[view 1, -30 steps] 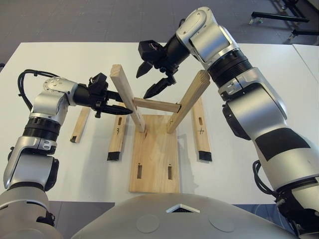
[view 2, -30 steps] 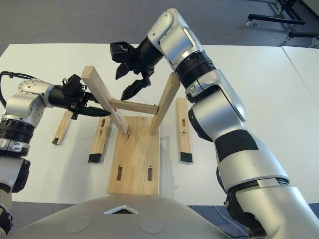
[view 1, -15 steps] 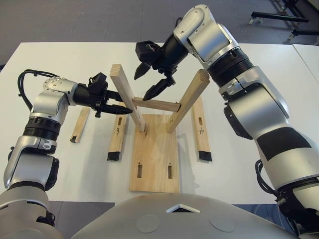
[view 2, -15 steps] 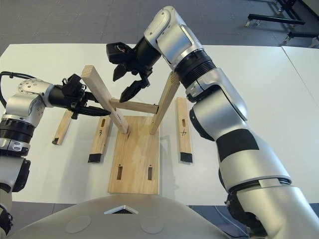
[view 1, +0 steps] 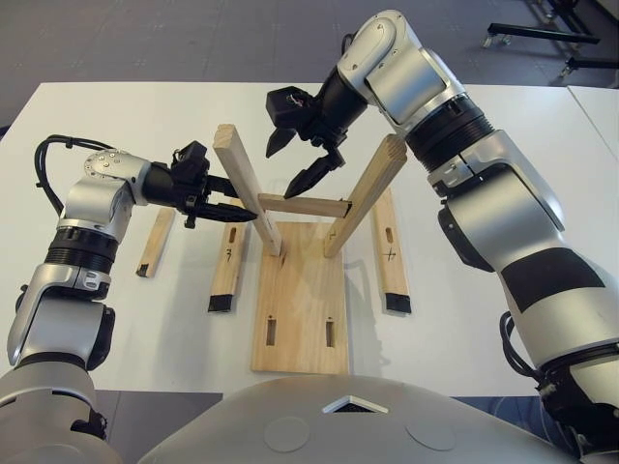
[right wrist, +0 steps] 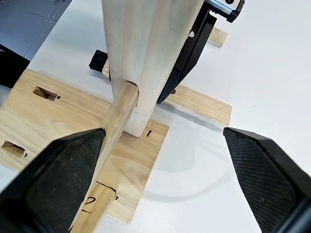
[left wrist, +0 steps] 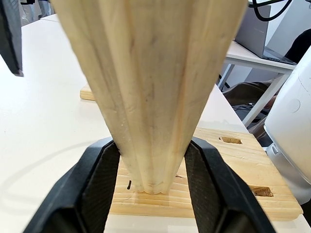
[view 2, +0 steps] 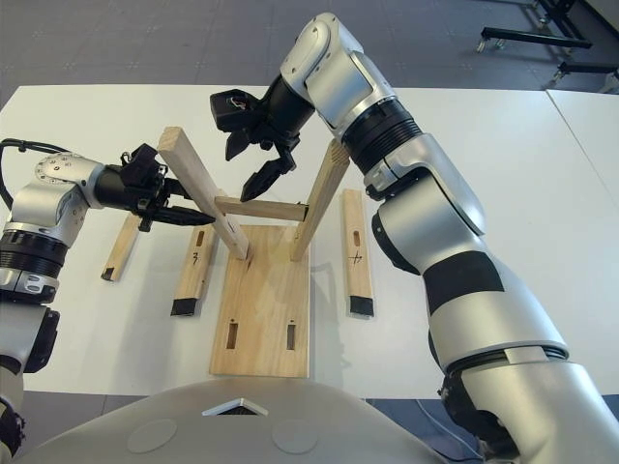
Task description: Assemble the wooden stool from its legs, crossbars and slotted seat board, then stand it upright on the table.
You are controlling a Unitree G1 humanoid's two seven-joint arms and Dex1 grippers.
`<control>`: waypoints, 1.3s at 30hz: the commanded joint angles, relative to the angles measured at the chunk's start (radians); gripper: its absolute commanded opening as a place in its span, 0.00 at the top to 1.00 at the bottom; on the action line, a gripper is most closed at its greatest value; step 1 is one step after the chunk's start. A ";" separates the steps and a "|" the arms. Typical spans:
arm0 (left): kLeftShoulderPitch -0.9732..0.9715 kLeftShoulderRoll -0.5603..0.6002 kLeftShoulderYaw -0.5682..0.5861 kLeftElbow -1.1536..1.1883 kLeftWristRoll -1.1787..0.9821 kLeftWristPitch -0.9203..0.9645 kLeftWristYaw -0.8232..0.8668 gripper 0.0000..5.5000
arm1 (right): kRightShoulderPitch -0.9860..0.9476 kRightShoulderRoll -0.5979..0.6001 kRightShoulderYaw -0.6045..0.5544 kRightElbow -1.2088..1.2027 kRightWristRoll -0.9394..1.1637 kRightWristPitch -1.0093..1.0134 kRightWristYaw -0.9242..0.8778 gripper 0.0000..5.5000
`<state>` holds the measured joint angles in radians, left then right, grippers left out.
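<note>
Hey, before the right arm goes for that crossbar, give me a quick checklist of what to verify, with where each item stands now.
1. Left gripper shut on the left leg: ok.
2. Right gripper open over the crossbar: ok.
3. Crossbar end entered in the left leg: ok.
4. Crossbar fully seated in the right leg: cannot tell.
5. Both legs bottomed in the seat board: cannot tell.
6. Near slots empty: ok.
</note>
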<state>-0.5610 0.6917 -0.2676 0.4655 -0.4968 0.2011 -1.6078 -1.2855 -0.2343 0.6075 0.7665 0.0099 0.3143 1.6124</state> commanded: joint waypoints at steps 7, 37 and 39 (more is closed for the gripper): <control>0.067 0.012 -0.059 0.025 0.125 0.024 0.016 0.63 | 0.060 -0.010 0.048 -0.008 -0.050 -0.019 0.001 0.18; 0.014 0.155 -0.224 -0.101 0.065 0.047 -0.006 0.64 | 0.337 -0.347 -0.530 -0.081 0.202 0.201 -0.247 0.18; 0.007 0.157 -0.234 -0.105 0.063 0.049 -0.006 0.64 | 0.478 -0.439 -0.494 -0.111 0.169 0.208 -0.205 0.18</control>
<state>-0.6136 0.8391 -0.4218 0.3477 -0.5150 0.2271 -1.6099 -0.9010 -0.6055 0.0886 0.6853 0.2034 0.5102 1.3760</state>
